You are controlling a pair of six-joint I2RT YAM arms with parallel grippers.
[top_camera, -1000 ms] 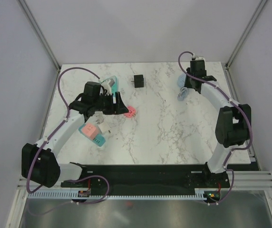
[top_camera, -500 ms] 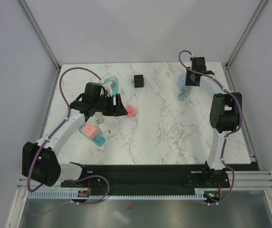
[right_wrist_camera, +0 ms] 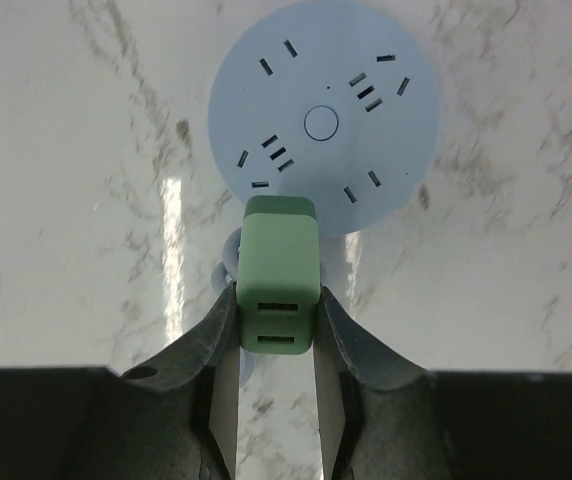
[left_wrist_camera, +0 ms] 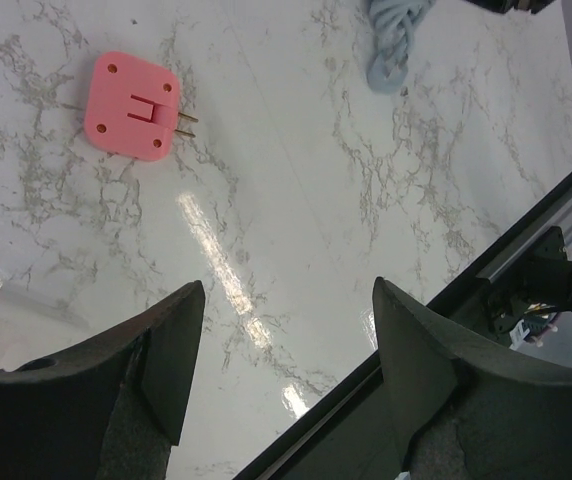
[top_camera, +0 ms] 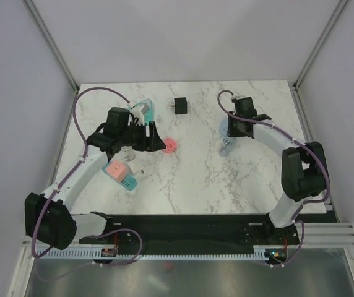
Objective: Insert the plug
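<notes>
Clamping the green rectangular plug (right_wrist_camera: 279, 275) between the narrowed fingers of the right gripper (right_wrist_camera: 278, 310), poising it at the near rim of the round pale-blue socket disc (right_wrist_camera: 326, 120). Apparently not yet seating in any slot; aligning and pressing in waiting. Holding the left gripper (left_wrist_camera: 286, 340) wide, empty, near the pink square adapter (left_wrist_camera: 132, 105).

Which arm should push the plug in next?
Right. The right claw grips the green rectangular plug right by the round pale-blue socket board; the left claw is open and empty.
</notes>
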